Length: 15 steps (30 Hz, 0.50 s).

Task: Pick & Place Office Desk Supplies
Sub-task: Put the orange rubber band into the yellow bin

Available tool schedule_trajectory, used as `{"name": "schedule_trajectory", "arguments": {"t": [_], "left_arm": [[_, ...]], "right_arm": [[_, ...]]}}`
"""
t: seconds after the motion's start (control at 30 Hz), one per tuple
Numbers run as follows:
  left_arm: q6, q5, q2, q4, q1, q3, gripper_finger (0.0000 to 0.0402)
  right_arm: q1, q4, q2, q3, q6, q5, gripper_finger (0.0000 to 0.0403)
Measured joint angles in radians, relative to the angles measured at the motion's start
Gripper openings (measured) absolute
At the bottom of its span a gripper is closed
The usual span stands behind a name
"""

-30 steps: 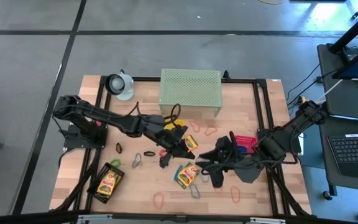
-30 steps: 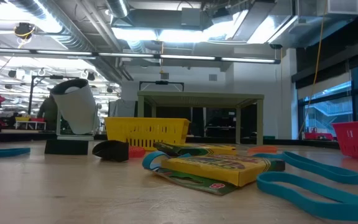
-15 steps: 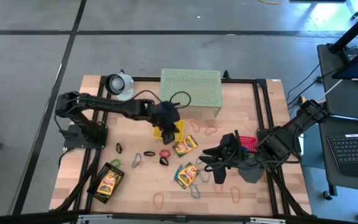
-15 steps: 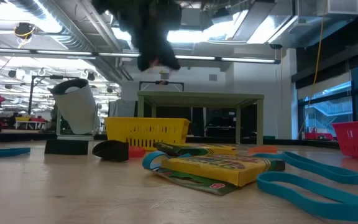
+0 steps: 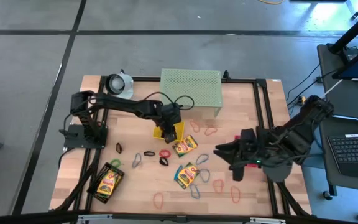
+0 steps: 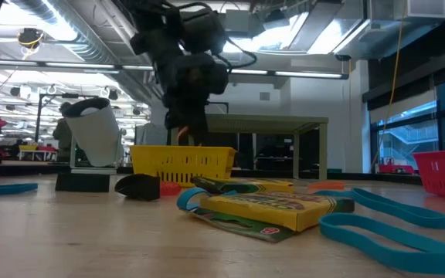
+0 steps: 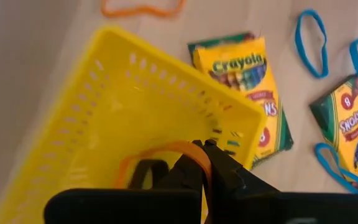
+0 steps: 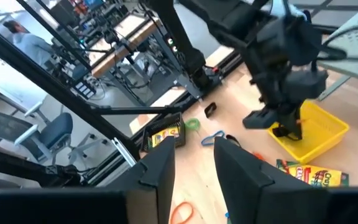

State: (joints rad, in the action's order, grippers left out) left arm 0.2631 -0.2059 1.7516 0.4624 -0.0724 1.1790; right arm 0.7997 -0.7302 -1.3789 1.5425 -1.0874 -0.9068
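My left gripper hangs over the small yellow mesh tray and is shut on a thin orange loop; in the low view it stands just above the tray's rim. My right gripper is open and raised near the table's right side, touching nothing. Two crayon boxes lie flat on the wood, and a third sits in a black tray. Coloured loops and black clips are scattered around them. My left gripper pinches the orange loop between its two fingers, coming from above and pointing down into the yellow tray. The strand beside the fingers arcs away slack, and the rest of the loop hangs inside the tray.
A pale green mesh shelf stands at the far edge, with a white round object to its left. A pink tray shows partly behind my right arm. A black frame borders the table. People and desks fill the room beyond.
My left gripper has moved from the crayon boxes at the table's middle toward the far edge, then come down over the yellow tray, carrying the orange loop. My right arm has drawn back toward the table's right edge and lifted away from the loops.
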Motion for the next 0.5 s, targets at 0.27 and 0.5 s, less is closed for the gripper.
{"name": "schedule_trajectory", "arguments": {"t": [0.27, 0.5], "left_arm": [[0.005, 0.0, -0.006, 0.019, 0.001, 0.0, 0.0052], [0.003, -0.04, -0.006, 0.086, -0.022, 0.0, 0.0129]], "right_arm": [[0.045, -0.042, 0.023, 0.0, 0.003, -0.054, 0.0099], [0.064, -0.057, 0.023, 0.0, 0.018, -0.054, 0.0098]]}}
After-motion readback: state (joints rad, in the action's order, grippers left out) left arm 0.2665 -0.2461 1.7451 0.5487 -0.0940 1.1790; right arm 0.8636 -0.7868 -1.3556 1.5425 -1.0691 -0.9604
